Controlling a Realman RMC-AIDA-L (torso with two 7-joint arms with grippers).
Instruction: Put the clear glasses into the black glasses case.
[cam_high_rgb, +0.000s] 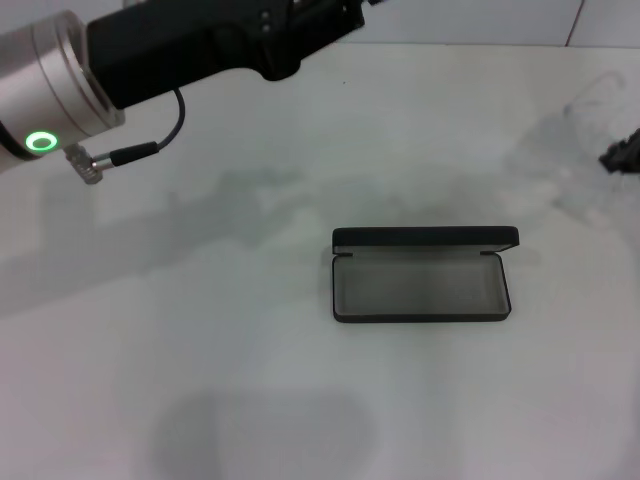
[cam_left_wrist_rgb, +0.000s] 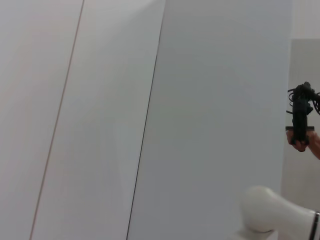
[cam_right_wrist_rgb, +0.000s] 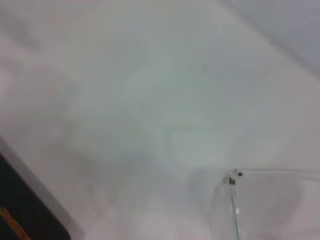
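Note:
The black glasses case lies open mid-table, its grey lining up and its lid standing along the far side. One corner of the black glasses case, with an orange mark on it, shows in the right wrist view. That view also shows a hinge and two transparent bars of the clear glasses in my right gripper. In the head view the clear glasses are only a faint outline at the far right. My right gripper peeks in at the right edge, holding them. My left gripper is raised at the top left.
The left wrist view faces a pale panelled wall. At its right a hand holds a black device, and a white rounded robot part is below. Soft shadows lie on the white table.

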